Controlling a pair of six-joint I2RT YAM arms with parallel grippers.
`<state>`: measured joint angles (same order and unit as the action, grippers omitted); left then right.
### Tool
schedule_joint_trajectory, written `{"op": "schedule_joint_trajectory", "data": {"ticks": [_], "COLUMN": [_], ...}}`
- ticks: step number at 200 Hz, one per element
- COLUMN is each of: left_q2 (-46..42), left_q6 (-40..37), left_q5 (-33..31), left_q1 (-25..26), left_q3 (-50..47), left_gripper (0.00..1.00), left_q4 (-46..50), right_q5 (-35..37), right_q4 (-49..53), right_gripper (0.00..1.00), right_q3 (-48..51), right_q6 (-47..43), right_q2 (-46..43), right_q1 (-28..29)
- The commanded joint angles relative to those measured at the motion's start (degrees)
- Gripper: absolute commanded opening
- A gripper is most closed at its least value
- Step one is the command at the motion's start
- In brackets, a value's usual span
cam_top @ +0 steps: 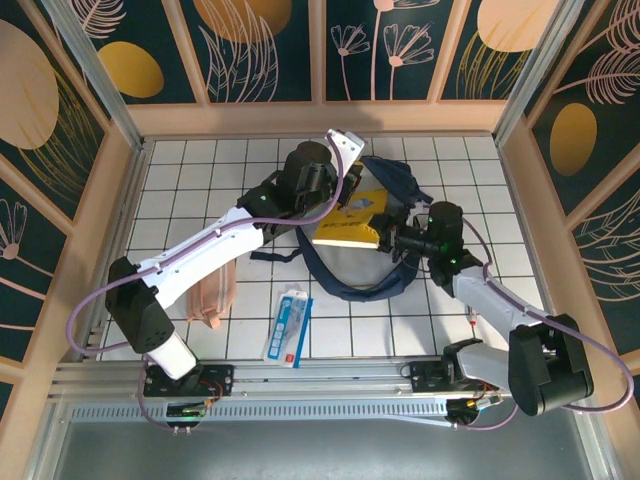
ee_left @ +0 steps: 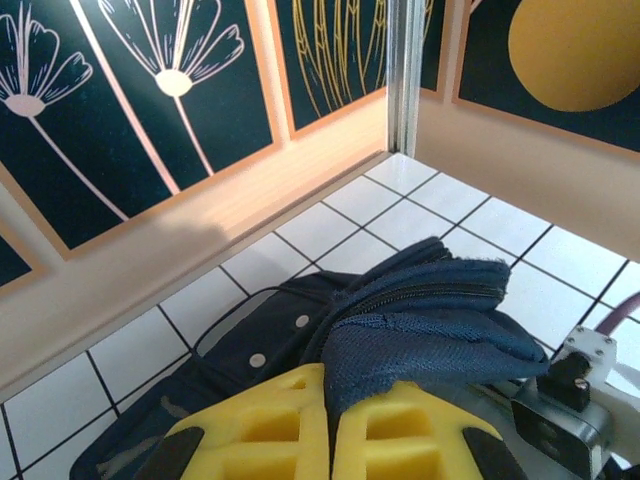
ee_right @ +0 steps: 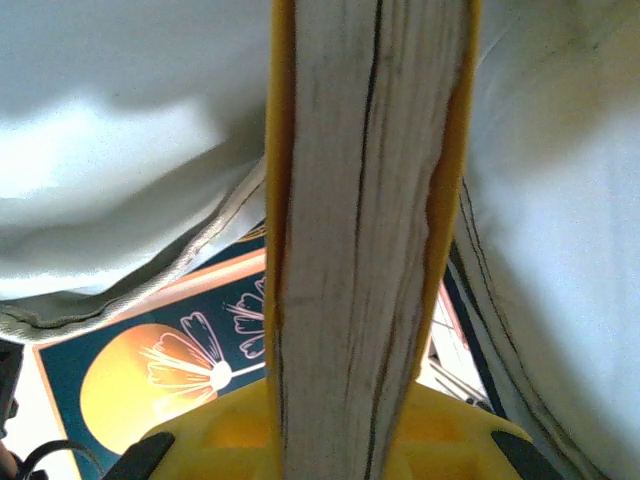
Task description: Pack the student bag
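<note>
Book [ee_right: 370,250], gripped by right end effector [ee_right: 350,432], points to 9 o'clock inside bag [ee_left: 420,310]; left end effector [ee_left: 330,430] pinches the bag's fabric. Slipping fabric could snag it.

A white tiled surface [cam_top: 190,190] sat boxed in by wooden-framed wall panels [cam_top: 265,50] painted dark teal with orange discs and pale line-drawn flowers. A pink fabric pouch [cam_top: 212,293] lay near the front left, and just to its right a flat blue-and-white packet [cam_top: 288,326] lay lengthwise. A yellow-covered book [cam_top: 352,228] was near the centre, its page edges pale and faintly streaked.
</note>
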<state>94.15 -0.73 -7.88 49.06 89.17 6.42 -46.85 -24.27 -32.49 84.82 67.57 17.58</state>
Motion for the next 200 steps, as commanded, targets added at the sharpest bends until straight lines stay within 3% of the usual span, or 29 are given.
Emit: {"op": "schedule_joint_trajectory", "data": {"ticks": [1,42,53,63,85,99,109,121,152,181,200], "left_q2": [-4.66,-4.76,-4.76,-4.76,-4.98,-5.2,-5.42,-5.62,-6.06,-6.08,-6.06], "left_q6": [1.13,1.36,1.7,1.94,1.88,1.88,1.94,2.14,2.14,1.92,2.4], "left_q5": [1.9,3.21,3.38,3.41,2.76,2.09,1.92,2.15,2.83,2.45,2.72], "left_q1": [-0.18,-0.15,-0.13,-0.13,-0.19,-0.16,-0.15,-0.17,-0.17,-0.19,-0.19], "left_q3": [1.44,2.59,2.59,2.64,2.04,1.39,0.95,0.47,-0.73,-0.31,-0.72], "left_gripper": [0.0,0.0,0.0,0.0,0.0,0.0,0.0,0.0,0.0,0.0,0.0], "left_q4": [-9.32,-9.83,-10.23,-10.37,-10.37,-10.37,-10.36,-10.53,-11.68,-11.33,-11.51], "right_q5": [-1.45,-5.8,-7.76,-9.35,-6.04,5.02,12.68,17.04,19.33,27.82,29.63], "right_q4": [-8.16,-20.4,-19.78,-17.82,5.35,25.83,35.21,39.86,46.73,54.26,56.48], "right_gripper": [0.0,0.0,0.0,0.08,0.33,0.43,0.48,0.51,0.54,0.54,0.52], "right_q3": [-3.81,-3.72,-4.81,-6.07,-10.95,-17.24,-21.22,-23.53,-25.02,-25.25,-24.37], "right_q6": [-3.93,-4.75,-5.08,-6.02,-17.16,-29.97,-36.84,-41.86,-48.81,-55.85,-59.25], "right_q2": [2.75,12.12,14.79,16.64,16.86,16.27,16.03,15.55,14.07,9.65,5.26], "right_q1": [-1.16,-1.05,-1.04,-1.59,-4.25,-5.41,-5.61,-5.54,-5.33,-4.46,-3.72]}}
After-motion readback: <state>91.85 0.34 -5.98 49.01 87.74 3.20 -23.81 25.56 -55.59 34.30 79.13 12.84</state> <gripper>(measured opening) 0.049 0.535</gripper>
